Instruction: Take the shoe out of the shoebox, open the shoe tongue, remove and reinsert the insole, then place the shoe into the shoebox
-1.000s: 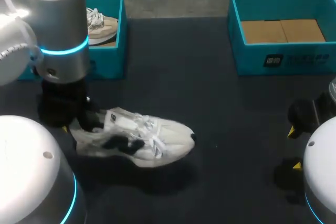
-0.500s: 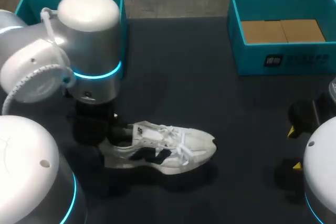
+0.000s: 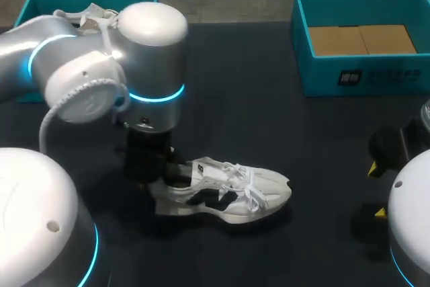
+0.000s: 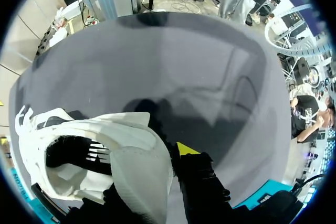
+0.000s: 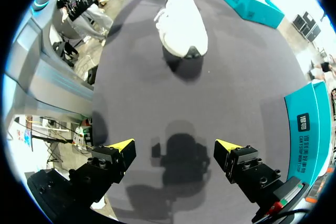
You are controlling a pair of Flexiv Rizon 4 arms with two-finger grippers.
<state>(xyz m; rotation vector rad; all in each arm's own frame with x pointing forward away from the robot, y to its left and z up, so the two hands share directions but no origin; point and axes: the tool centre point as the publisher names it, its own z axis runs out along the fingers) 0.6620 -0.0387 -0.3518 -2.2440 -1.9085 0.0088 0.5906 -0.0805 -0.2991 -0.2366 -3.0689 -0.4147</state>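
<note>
Shoe (image 3: pixel 225 191): low white sneaker with soft, mesh-like upper, dark side patches, white laces and a rounded toe. It is held sole down above the dark matte table (image 3: pixel 255 99), in the near-middle, toe pointing to the robot's right and heel toward the left arm. In the left wrist view the padded heel collar bulges up and the dark inside of the shoe shows.

Left gripper (image 3: pixel 154 167): black block under a glossy silver-white joint with a cyan ring, clamped on the shoe's heel. One yellow fingertip (image 4: pixel 185 149) sits tight against the outside of the heel; the other finger is hidden by the shoe.

Right gripper (image 5: pixel 174 145): fingers spread wide with nothing between them, low over the table at the near right, well apart from the shoe straight ahead of it.

Right shoebox (image 3: pixel 363 75): teal cardboard with straight walls and a brown card floor, at the far right. Left shoebox (image 3: pixel 40 1): same teal, far left, mostly covered by the left arm.

Versus 1 s ago, the shoe has moved to the right with the left gripper, its body now nearer the table's middle. The left arm's big joint has swung inward and now hides most of the left shoebox. The right gripper is unchanged.
</note>
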